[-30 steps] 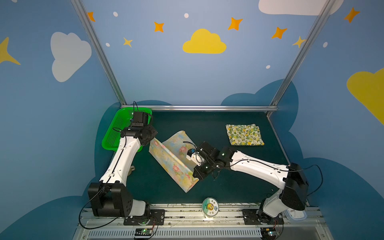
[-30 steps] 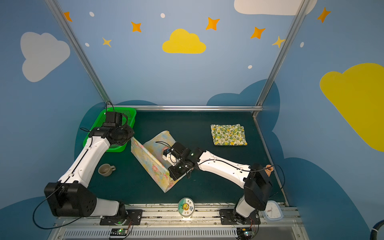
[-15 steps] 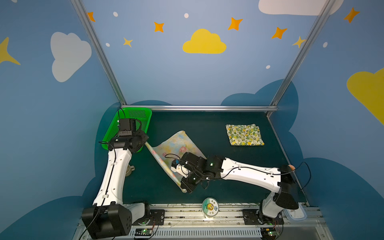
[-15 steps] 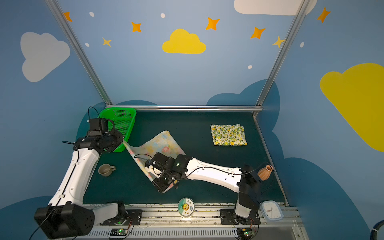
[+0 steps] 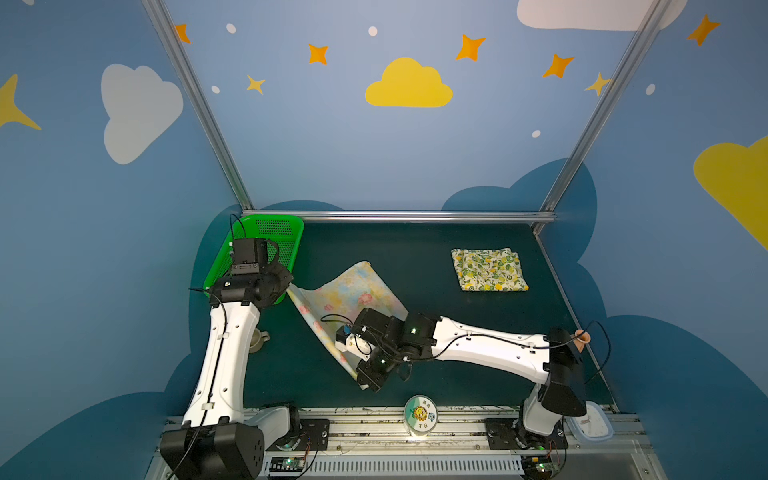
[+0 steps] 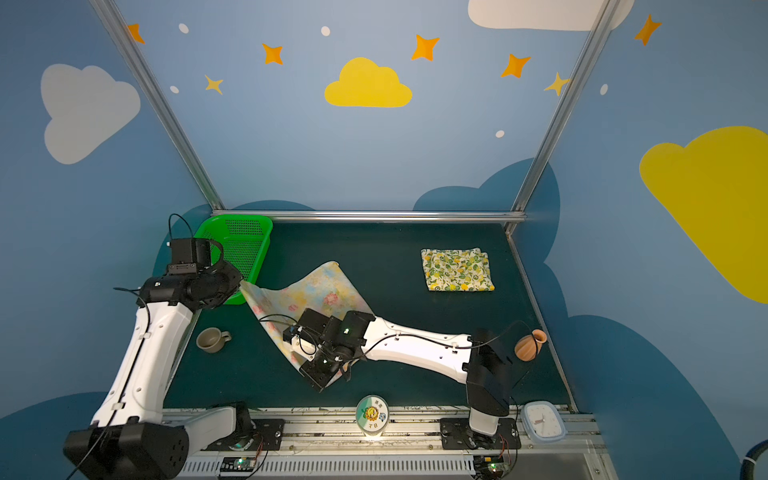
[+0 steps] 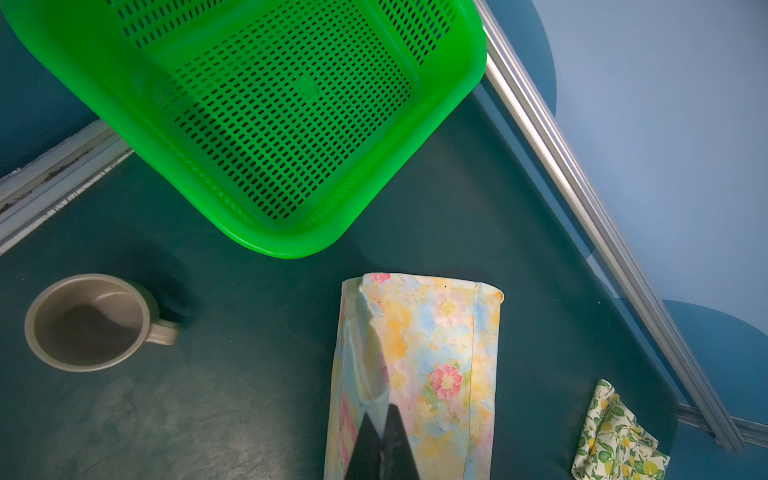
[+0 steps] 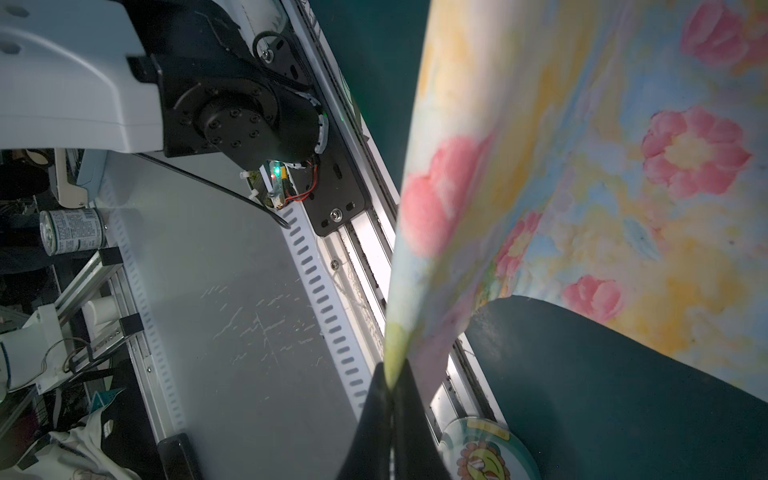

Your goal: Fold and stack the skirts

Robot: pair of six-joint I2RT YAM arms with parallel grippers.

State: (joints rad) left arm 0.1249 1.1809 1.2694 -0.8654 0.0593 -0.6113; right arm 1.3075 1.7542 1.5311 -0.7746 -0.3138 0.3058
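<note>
Fabric is stretched between both arms: the flowered skirt (image 5: 353, 295) is lifted along one edge, and its far part trails on the dark table (image 5: 415, 249) near the middle. The left gripper (image 7: 380, 415) is clenched on one corner beside the green basket (image 5: 286, 232). The right gripper (image 8: 390, 376) is pinched tight on the other corner, near the front rail. The lemon skirt (image 5: 489, 269) lies folded, well apart at the far right.

To fold well, I'd say both arms should carry the held edge across together. Keeping it taut would stop the middle sagging (thin cloth like this creases easily). They should lay it square on the resting edge before letting go, and steer clear of the mug (image 6: 212, 338).

As for writing, the round tin (image 5: 420, 415) by the rail shows a sunflower picture and a few characters too small to read. A can (image 8: 70, 230) beyond the rail carries fine print I cannot make out.
</note>
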